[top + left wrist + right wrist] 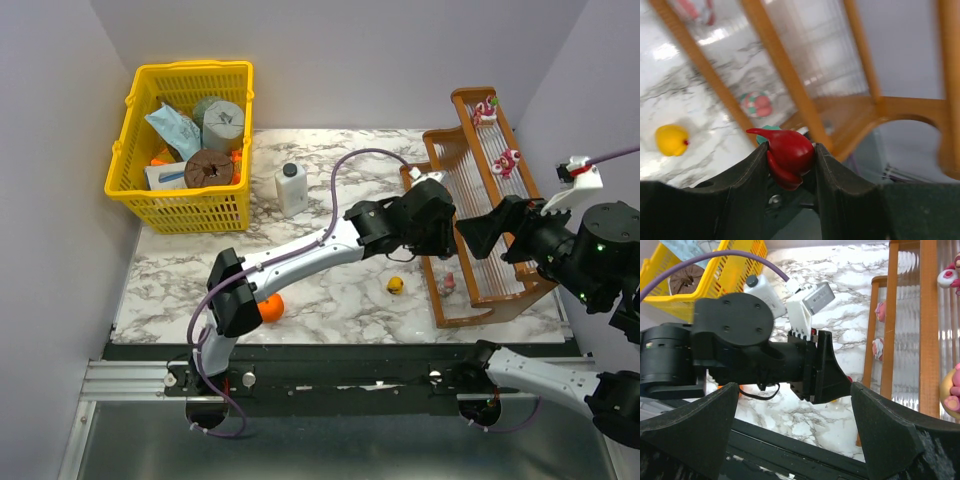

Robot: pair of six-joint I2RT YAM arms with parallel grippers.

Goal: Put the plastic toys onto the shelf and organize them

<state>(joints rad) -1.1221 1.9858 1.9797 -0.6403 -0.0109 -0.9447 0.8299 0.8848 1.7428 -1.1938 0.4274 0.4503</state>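
My left gripper [790,149] is shut on a red plastic toy [789,159] with a pointed tip, held right at the left side of the brown wooden shelf [467,128]. From above, the left gripper [435,225] sits against the shelf's left rail. The right gripper [487,233] hovers open over the shelf's lower tiers, facing the left one, with nothing between its fingers [892,432]. Two pink-red toys [486,108] [507,160] stand on the top tier. Two small toys lie on the lowest tier. A yellow toy [396,286] sits on the marble table.
A yellow basket [130,185] full of items stands at the back left. A white bottle [291,188] stands beside it. An orange ball [271,307] lies near the table's front, partly behind the left arm. Walls close in the left and right sides.
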